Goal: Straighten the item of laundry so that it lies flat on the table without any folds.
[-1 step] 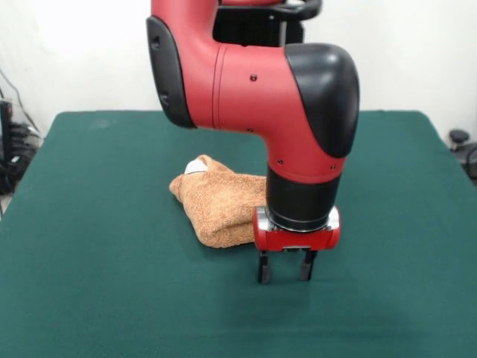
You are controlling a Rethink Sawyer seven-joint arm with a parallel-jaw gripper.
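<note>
The towel (220, 205) lies bunched and folded over on itself near the middle of the green worktop (89, 283), with a small white label (195, 168) showing at its far upper edge. The gripper (285, 270) hangs low just beside the towel's near right side, its two fingers spread apart with nothing between them; their tips seem to sit at or just above the felt, though the view does not settle whether they touch it.

The step in hand looks like getting a hold on an edge to pull the fold open. To do it well, the gripper should shift sideways onto the towel's rim, pinch only the top layer rather than the whole bundle, then draw it outward and low across the worktop so the cloth unrolls instead of dragging along as a lump.
</note>
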